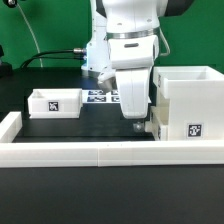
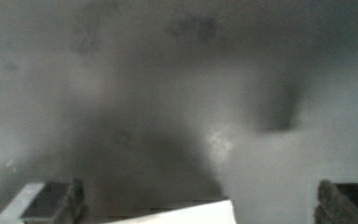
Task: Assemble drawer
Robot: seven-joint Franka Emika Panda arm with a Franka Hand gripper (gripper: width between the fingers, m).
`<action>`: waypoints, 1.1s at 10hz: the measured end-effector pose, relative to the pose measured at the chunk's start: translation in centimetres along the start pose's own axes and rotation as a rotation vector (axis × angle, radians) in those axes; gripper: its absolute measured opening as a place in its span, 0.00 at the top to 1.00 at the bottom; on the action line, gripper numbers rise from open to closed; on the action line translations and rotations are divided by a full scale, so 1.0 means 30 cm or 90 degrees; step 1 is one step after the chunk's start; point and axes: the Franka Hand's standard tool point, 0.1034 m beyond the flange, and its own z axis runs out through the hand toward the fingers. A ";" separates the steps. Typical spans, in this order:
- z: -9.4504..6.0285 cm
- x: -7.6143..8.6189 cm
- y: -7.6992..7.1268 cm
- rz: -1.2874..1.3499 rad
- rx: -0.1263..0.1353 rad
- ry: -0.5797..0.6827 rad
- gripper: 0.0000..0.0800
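The end effector (image 1: 135,118) hangs low over the black tabletop (image 1: 95,122), just beside the tall drawer shell (image 1: 185,100) at the exterior view's right. In the wrist view its fingertips (image 2: 51,203) stand wide apart, released and clamped on nothing, with the edge of a white piece (image 2: 194,213) between them, clear of both pads. In the exterior view something pale sits at the foot of the shell under the end effector; I cannot tell whether it is the second tray. One knobbed tray (image 1: 55,102) rests well apart at the exterior view's left, near the marker board (image 1: 100,97).

The main hazard, as I judge it, is how close the end effector is to the shell — a small sideways drift could knock its wall and skew it on the tabletop. Closing off-centre on the white piece would likely twist it rather than seat it squarely. The wrist view is too blurred to confirm alignment. The low wall (image 1: 100,152) runs close in front — a part pushed against it could jam or tip.
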 end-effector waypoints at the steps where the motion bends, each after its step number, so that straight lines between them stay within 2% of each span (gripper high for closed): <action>1: 0.000 0.005 0.000 0.002 0.000 0.000 0.19; 3: -0.001 -0.020 0.002 0.005 0.000 -0.001 0.19; 5: -0.011 -0.080 -0.006 0.015 -0.001 -0.003 0.19; 9: -0.088 -0.219 -0.076 0.050 -0.003 -0.013 0.19; 11: -0.126 -0.255 -0.111 0.061 -0.011 -0.017 0.19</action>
